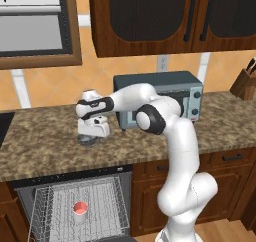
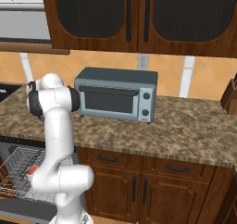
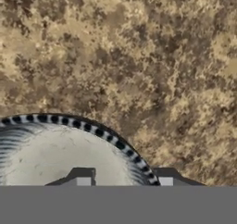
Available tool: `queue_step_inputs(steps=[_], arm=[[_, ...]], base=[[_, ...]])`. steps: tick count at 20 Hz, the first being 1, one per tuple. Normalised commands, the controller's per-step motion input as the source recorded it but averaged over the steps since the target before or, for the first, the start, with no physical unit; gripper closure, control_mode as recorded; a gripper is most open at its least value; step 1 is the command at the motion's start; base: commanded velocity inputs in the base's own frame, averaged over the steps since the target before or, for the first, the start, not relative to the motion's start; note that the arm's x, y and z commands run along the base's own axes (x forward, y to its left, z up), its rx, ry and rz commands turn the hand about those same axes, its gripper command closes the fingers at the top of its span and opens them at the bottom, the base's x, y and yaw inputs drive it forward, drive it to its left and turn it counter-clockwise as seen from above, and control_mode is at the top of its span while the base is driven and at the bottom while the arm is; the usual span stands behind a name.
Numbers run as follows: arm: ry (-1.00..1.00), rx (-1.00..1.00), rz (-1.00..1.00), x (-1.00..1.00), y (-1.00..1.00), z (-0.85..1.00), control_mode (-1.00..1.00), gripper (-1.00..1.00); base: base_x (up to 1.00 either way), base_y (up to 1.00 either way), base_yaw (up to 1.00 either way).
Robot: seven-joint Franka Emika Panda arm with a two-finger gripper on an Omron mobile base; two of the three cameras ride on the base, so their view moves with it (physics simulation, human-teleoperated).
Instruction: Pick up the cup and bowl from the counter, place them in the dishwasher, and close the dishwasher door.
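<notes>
From my seat, the cup (image 1: 80, 209) sits in the dishwasher (image 1: 75, 206) rack at lower left. The gripper (image 1: 93, 134) hangs at centre-left over the bowl (image 3: 60, 153) on the counter (image 1: 45, 146), fingertips straddling its rim (grip unconfirmed, I cannot tell). No writing is legible anywhere.

From your right base camera you see the arm (image 2: 58, 140) rising at lower left, its dark elbow joint level with the toaster oven (image 2: 115, 94) just beside it. The blue-grey oven sits on the speckled counter (image 2: 185, 130), near the wall, with an outlet (image 2: 142, 61) above it. Dark wood cabinets (image 2: 139, 181) run under the counter. At far left the dishwasher (image 2: 18, 170) stands open, and you catch a bit of the cup (image 2: 31, 171), pinkish-red, in the wire rack behind the arm.
</notes>
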Motion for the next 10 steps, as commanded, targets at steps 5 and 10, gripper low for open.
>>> queue_step_inputs(steps=[5, 10], arm=[[0.03, 0.00, 0.00, 0.00, 0.00, 0.00, -1.00, 1.00], [-0.02, 0.01, 0.00, -0.47, -0.03, 0.00, -1.00, 1.00]], base=[[0.00, 0.00, 0.00], [0.00, 0.00, 0.00]])
